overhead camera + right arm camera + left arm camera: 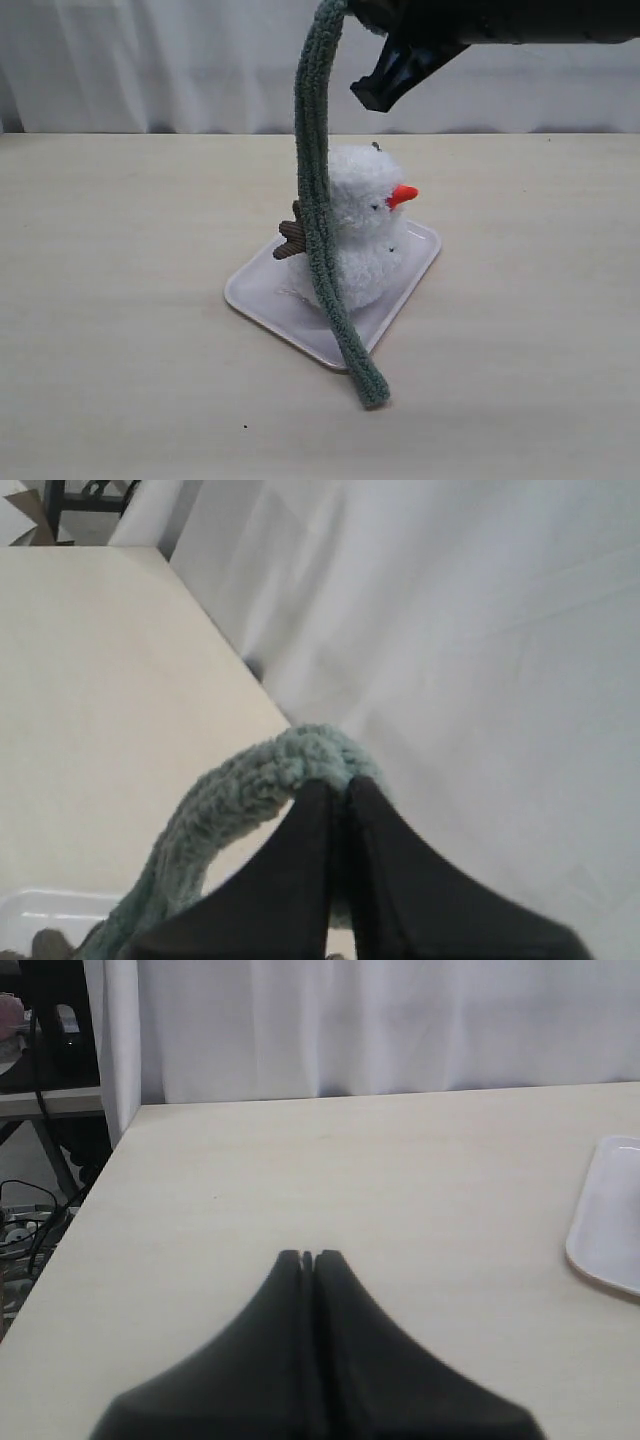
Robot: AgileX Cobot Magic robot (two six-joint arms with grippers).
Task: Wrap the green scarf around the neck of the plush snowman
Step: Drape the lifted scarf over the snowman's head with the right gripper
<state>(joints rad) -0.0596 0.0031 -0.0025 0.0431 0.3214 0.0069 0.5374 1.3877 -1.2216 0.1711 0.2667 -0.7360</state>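
Green scarf (318,200) hung from the right gripper (340,790), not round the neck yet

Pale table (120,350) w/ a white tray (265,300) mid-scene. The scarf dropped across the plush snowman (365,230), just beside its brown twig arm (292,238), w/ the btm end past the tray's front rim. Snowman stood upright on the tray, carrot nose pointing right in the ext. view. Right jaws were pinched on the scarf's top end. Left gripper (308,1257) was pressed together on nothing, over bare table near the tray's edge.

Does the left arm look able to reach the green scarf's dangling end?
Probably yes. The loose end of the green scarf meets open table in front of the tray, with nothing around it. The left gripper hovers shut over bare table beside the tray, so it must open first.
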